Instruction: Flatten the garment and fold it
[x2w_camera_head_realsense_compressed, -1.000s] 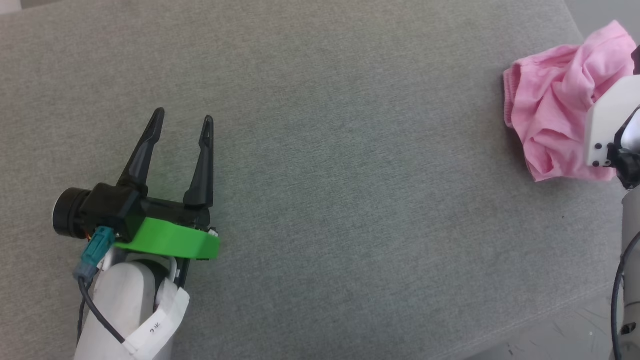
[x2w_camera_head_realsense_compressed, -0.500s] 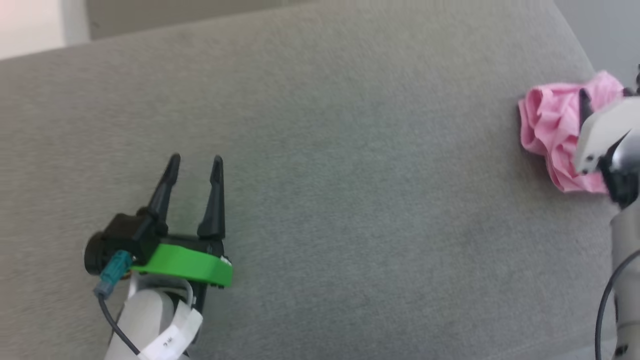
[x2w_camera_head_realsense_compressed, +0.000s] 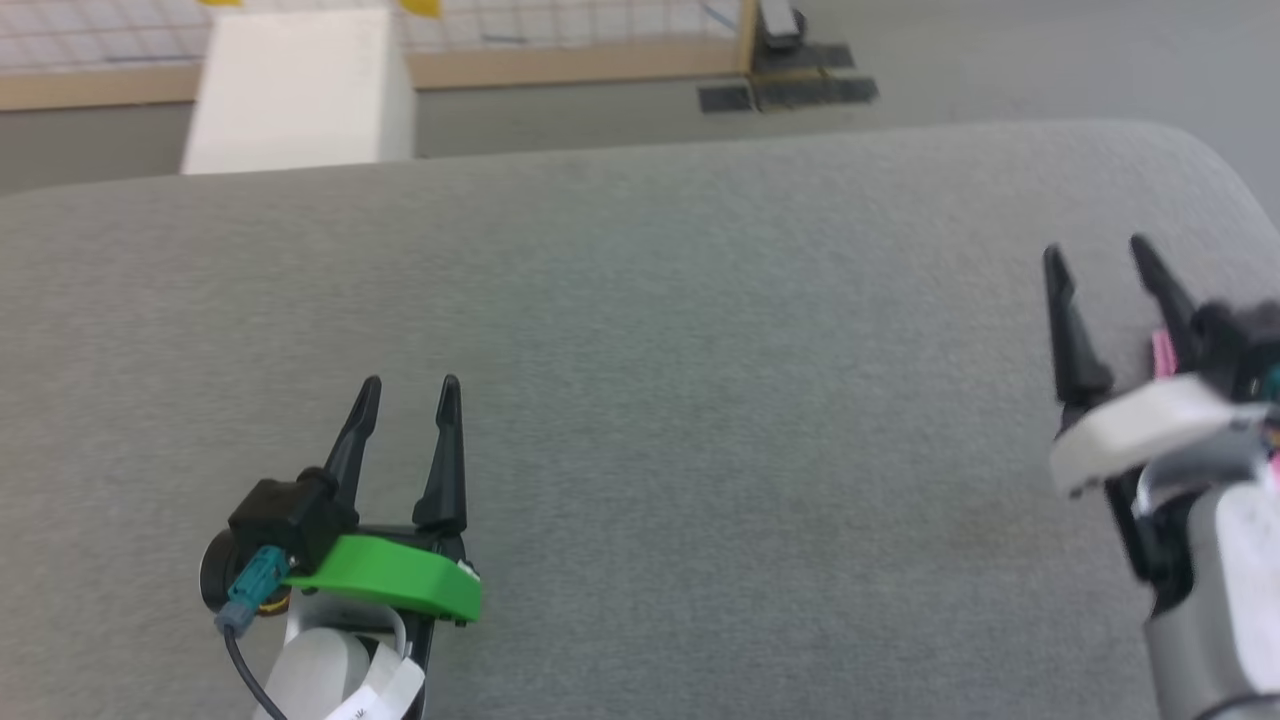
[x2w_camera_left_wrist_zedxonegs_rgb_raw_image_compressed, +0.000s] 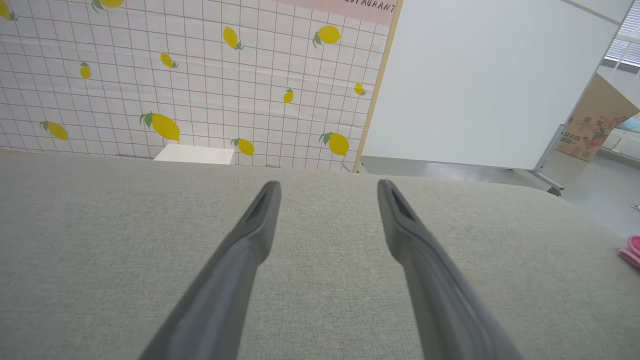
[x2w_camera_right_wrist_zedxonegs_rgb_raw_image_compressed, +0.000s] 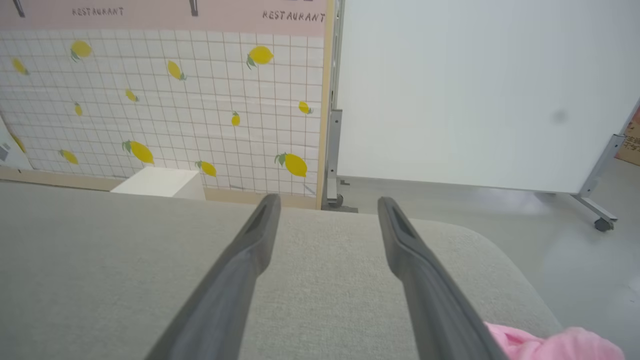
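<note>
Showing both arms poised over the work, fingers pointing toward 12 o'clock in the head view. Nearest, at 7 o'clock, the left gripper (x2w_camera_head_realsense_compressed: 411, 382), two long dark fingers on a green collar, hovers with its jaws spread wide and nothing between them. At 4 o'clock the right gripper (x2w_camera_head_realsense_compressed: 1094, 246), on a white collar, is likewise spread wide and empty.

The light pink thin-cloth garment (x2w_camera_right_wrist_zedxonegs_rgb_raw_image_compressed: 550, 345) lies crumpled just beside this gripper's right finger, at 5 o'clock in the right wrist view. Finger and cloth do not touch. In the head view only a pink sliver shows behind the gripper.

The garment rests near the rounded right-hand corner of the grey woven-fabric surface (x2w_camera_head_realsense_compressed: 700, 400), well apart from the left gripper. Judged from this layout, flattening has not begun: the bunched cloth probably has to come toward the bare middle, where both open grippers could each take an edge.

Beyond the far edge, at 11 o'clock, stands a white rectangular box (x2w_camera_head_realsense_compressed: 300, 95). Farther back are a lemon-printed tile wall panel (x2w_camera_left_wrist_zedxonegs_rgb_raw_image_compressed: 175, 75) and a plain white partition board (x2w_camera_right_wrist_zedxonegs_rgb_raw_image_compressed: 475, 90).
</note>
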